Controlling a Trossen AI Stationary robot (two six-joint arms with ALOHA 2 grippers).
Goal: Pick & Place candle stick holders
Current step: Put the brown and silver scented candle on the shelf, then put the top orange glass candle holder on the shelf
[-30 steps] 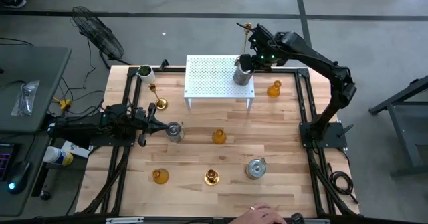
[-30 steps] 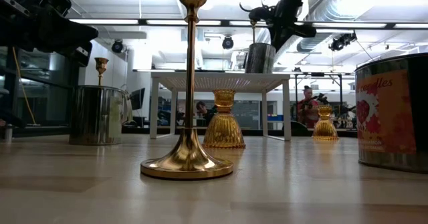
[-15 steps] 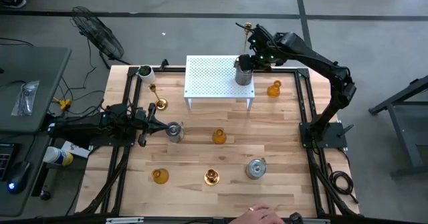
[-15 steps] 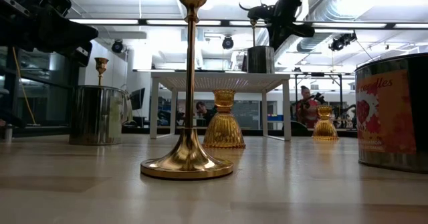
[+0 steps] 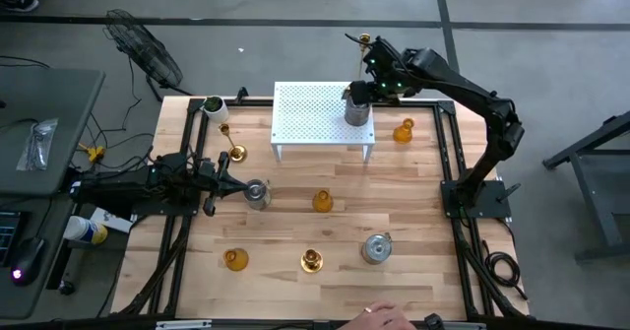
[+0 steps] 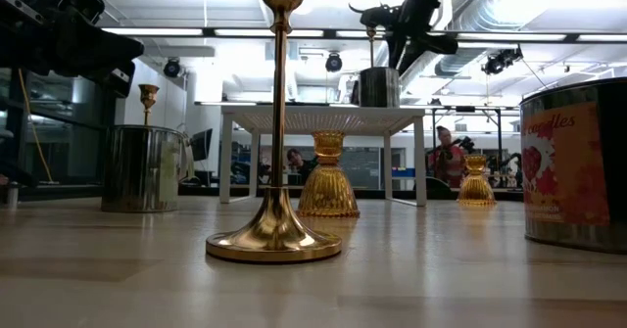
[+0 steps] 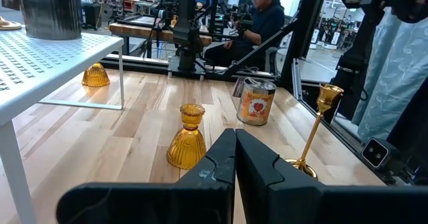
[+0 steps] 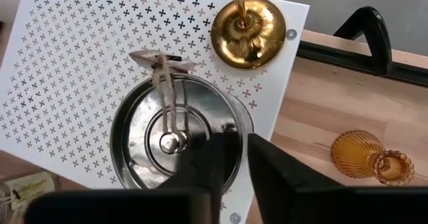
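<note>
Your right pincer (image 8: 231,160) sits over the silver cup (image 5: 357,107) at the white rack's (image 5: 315,113) 3 o'clock edge, fingers slightly apart, straddling the rim. Open fully & lift straight up; don't clip the gold stick (image 8: 249,29) just beside. Left pincer (image 7: 234,158) is together, idle.

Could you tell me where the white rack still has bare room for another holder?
The white rack is bare across its left and middle. Its right end is crowded: a silver cup under the right gripper, and a gold stick at the far corner.
</note>
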